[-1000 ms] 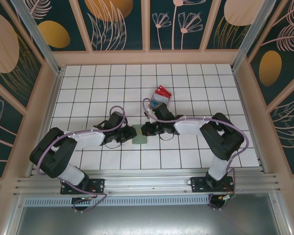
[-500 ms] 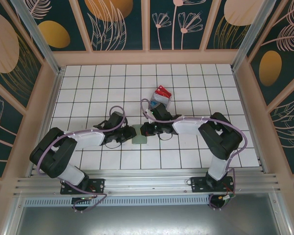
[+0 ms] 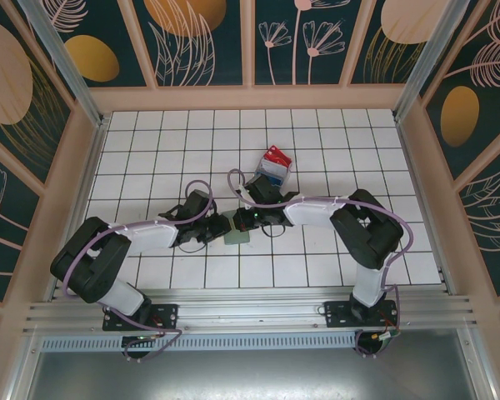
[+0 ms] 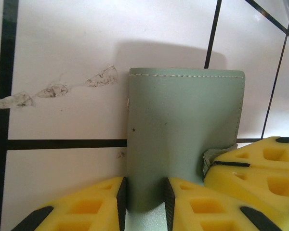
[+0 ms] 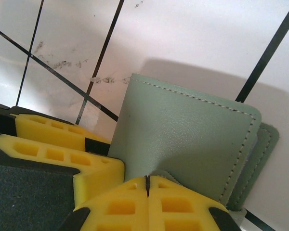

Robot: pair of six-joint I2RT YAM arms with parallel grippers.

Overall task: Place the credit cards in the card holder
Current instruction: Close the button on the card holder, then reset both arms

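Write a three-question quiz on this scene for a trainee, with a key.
1. True or false: both grippers are clear of the card holder.
2. Where are the credit cards? A) in a clear tray beyond the grippers; B) inside the card holder; C) stacked on top of the card holder.
3. Which gripper's fingers are pressed together on just a thin bit at the holder's corner?
Key: 1. False: the left gripper clamps its edge and the right gripper pinches it too. 2. A. 3. The right.
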